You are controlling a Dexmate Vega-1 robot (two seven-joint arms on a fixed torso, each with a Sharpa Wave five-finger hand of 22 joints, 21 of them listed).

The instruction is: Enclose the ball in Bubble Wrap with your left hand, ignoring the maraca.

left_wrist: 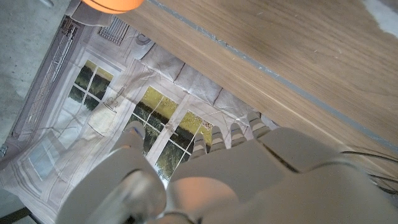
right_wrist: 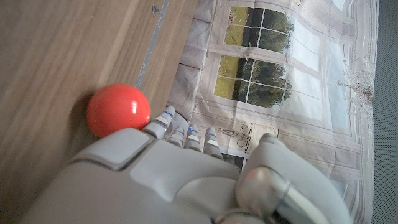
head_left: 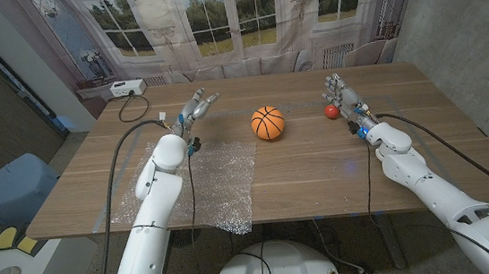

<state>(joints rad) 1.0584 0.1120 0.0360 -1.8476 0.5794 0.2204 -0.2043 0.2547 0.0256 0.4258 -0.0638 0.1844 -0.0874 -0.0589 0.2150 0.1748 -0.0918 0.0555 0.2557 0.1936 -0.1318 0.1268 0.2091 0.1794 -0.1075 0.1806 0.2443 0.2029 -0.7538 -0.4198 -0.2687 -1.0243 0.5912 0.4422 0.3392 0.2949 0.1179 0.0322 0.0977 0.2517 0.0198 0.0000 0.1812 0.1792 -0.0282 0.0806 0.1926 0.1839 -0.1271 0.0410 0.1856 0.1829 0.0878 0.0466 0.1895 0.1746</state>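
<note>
You're at the start — nothing is wrapped yet. The ball (head_left: 267, 122) sits bare on the table (head_left: 320, 170), just beyond the far right corner of the wrap (head_left: 197, 188), which lies flat at the near edge under your left arm. Your left hand (head_left: 195, 109) hovers left of the ball, fingers spread, holding nothing. Your right hand (head_left: 345, 100) waits beside the red maraca (head_left: 331, 111), fingers loosely apart — leave it. Next, bring the left hand back to a wrap edge. Wooden tabletop; a printed window backdrop (head_left: 215, 14) hangs behind.
</note>
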